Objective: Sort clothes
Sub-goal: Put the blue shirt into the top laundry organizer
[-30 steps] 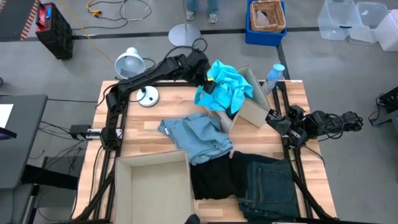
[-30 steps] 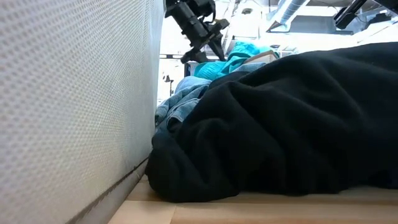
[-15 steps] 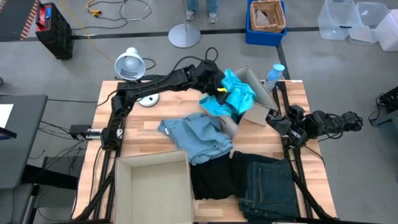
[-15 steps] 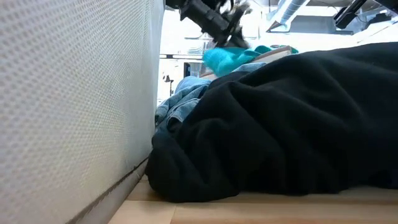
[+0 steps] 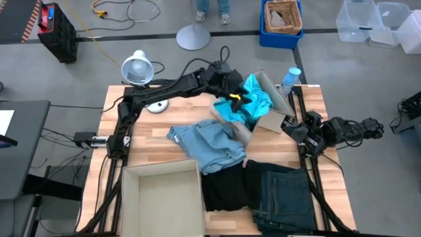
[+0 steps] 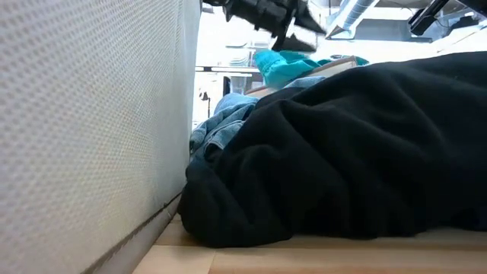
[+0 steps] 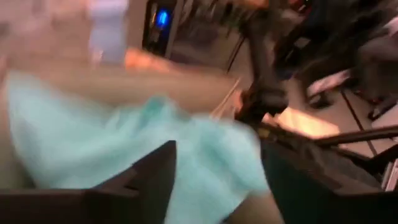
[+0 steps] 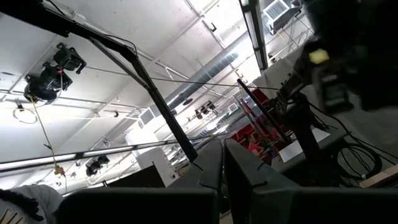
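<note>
Over the far cardboard box (image 5: 268,118), the left gripper (image 5: 235,96) is hovering with its fingers spread apart above the turquoise top (image 5: 247,104), which is lying bunched in the box. Beside the table's right edge, the right gripper (image 5: 287,128) is waiting with fingers pressed together, holding nothing.

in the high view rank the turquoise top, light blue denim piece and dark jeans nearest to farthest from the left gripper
1. Bright turquoise top: directly at the left gripper, over the far cardboard box.
2. Light blue denim piece: mid-table, nearer the camera side.
3. Dark blue-green jeans: near right corner.
</note>
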`<action>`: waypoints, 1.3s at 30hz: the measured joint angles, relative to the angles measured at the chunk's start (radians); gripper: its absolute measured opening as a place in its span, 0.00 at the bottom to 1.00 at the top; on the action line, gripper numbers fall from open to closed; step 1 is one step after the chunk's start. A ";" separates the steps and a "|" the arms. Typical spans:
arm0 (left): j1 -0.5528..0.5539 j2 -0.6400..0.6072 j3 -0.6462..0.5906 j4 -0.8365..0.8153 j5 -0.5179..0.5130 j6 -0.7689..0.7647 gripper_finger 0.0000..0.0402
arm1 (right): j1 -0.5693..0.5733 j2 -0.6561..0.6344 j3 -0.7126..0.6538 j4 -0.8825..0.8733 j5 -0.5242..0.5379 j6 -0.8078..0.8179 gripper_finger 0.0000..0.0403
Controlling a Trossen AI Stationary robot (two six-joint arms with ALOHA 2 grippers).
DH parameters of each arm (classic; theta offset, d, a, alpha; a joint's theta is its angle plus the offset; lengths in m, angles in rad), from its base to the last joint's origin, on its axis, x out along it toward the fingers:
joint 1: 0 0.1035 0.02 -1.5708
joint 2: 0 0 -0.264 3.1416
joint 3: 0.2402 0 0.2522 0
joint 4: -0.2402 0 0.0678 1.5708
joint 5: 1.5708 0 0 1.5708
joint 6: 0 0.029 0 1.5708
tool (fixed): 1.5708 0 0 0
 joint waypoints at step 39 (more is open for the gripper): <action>-0.010 0.010 0.037 -0.298 -0.313 0.142 0.45 | -0.002 0.000 0.000 -0.009 0.000 -0.002 0.09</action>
